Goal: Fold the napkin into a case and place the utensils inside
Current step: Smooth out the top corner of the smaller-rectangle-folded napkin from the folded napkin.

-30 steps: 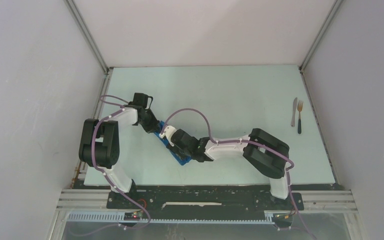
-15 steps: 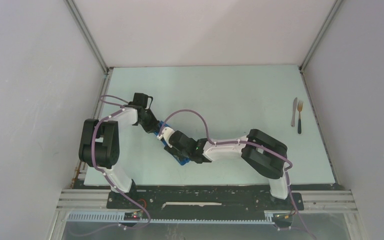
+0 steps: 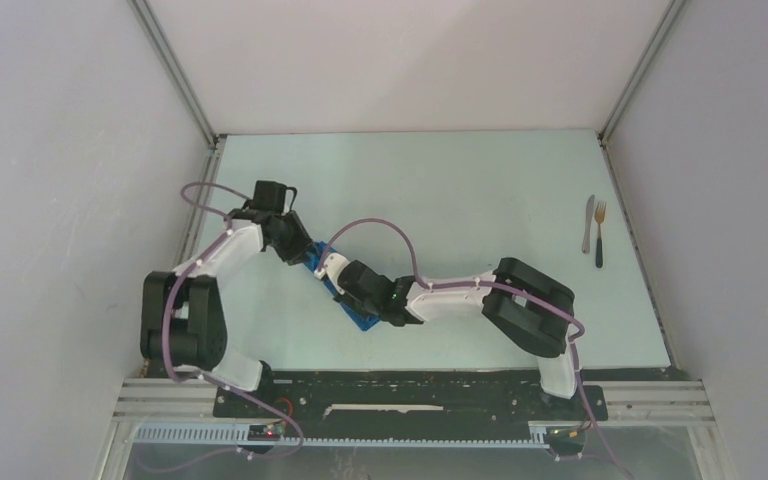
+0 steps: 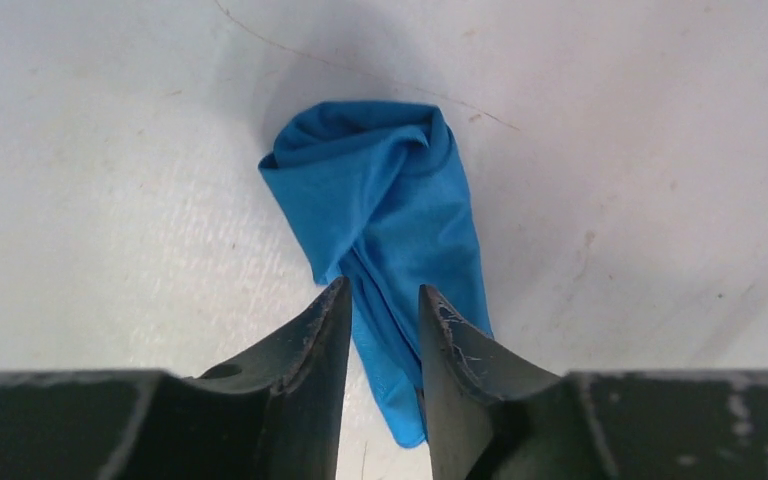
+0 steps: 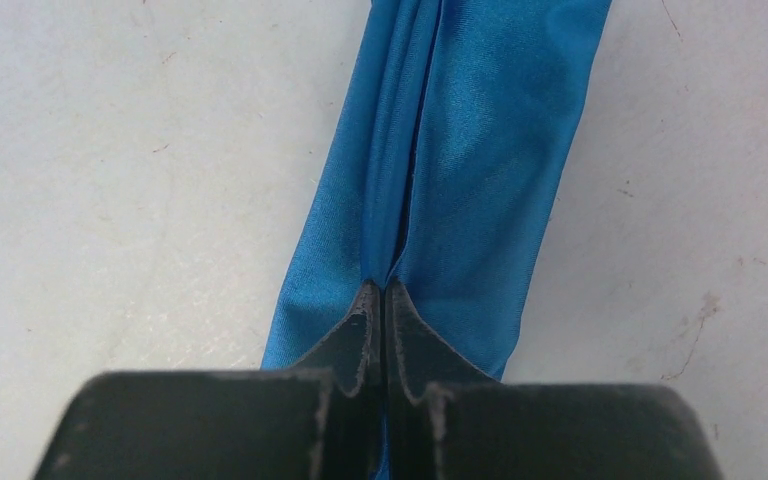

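Note:
The napkin (image 3: pixel 364 320) lies as a narrow blue strip left of the table's middle, mostly covered by both wrists. In the left wrist view its far end (image 4: pixel 380 190) is bunched. My left gripper (image 4: pixel 382 300) is open above the strip's far end, and the fingers are clear of the cloth. My right gripper (image 5: pixel 380 290) is shut on a raised lengthwise fold of the napkin (image 5: pixel 470 150). In the top view the left gripper (image 3: pixel 303 252) and right gripper (image 3: pixel 345 285) almost meet. The utensils, a silvery knife (image 3: pixel 588 222) and a dark-handled fork (image 3: pixel 599 236), lie side by side at the far right.
White enclosure walls (image 3: pixel 80 180) close in the table on three sides. The utensils lie close to the right edge (image 3: pixel 650 280). A metal rail (image 3: pixel 410 405) runs along the near edge by the arm bases. Purple cables loop over both arms.
My left gripper opened and let go of the napkin, and the left arm's elbow swung out to the left. My right gripper closed on the napkin's fold.

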You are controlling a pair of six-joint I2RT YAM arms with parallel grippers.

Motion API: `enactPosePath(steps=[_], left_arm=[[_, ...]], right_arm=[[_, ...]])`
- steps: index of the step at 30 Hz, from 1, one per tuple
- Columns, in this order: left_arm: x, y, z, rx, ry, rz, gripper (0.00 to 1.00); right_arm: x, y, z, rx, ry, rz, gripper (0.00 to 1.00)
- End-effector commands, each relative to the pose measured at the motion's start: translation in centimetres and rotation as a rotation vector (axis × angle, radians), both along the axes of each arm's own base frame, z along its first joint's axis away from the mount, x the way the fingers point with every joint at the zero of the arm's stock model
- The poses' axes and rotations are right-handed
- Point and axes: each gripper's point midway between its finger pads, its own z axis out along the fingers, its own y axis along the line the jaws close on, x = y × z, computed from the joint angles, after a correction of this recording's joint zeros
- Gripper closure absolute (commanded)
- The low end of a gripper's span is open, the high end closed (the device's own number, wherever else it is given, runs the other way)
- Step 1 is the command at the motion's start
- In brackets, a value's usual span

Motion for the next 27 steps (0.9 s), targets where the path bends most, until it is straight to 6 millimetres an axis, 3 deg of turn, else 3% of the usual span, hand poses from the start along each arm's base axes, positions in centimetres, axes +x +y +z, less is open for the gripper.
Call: enactPosePath(steps=[1, 2, 4, 6, 10, 13, 18, 27], left_arm=[[-2.0, 1.2, 3.6, 0.049, -0.071, -0.014, 0.61], [-2.7, 1.3, 3.6, 0.046, -0.069, -0.011, 0.61], [-4.7, 1.1, 2.5, 0.024, -0.034, 0.0, 0.72], [-6.6, 0.4, 0.6, -0.033, 0.0, 0.018, 0.83], [-8.9, -1.8, -3.5, -0.174, 0.054, 0.036, 0.91], [-9.1, -3.4, -4.8, -0.218, 0.06, 0.022, 0.93], [-8.7, -6.0, -5.2, -0.224, 0.059, -0.024, 0.95], [-9.5, -6.1, -6.3, -0.199, 0.083, -0.024, 0.96]], right_arm=[[0.6, 1.4, 2.3, 0.079, -0.002, -0.009, 1.0], [0.5, 1.4, 2.4, 0.084, 0.005, -0.009, 1.0], [0.4, 1.5, 2.6, 0.097, 0.022, -0.013, 1.0], [0.4, 1.5, 2.9, 0.111, 0.034, -0.014, 1.0], [0.2, 1.9, 3.2, 0.144, 0.065, -0.02, 1.0], [0.1, 2.1, 3.6, 0.17, 0.084, -0.022, 1.0], [0.3, 2.1, 4.5, 0.212, 0.12, -0.038, 1.0], [-0.1, 2.3, 6.4, 0.276, 0.174, -0.043, 1.0]])
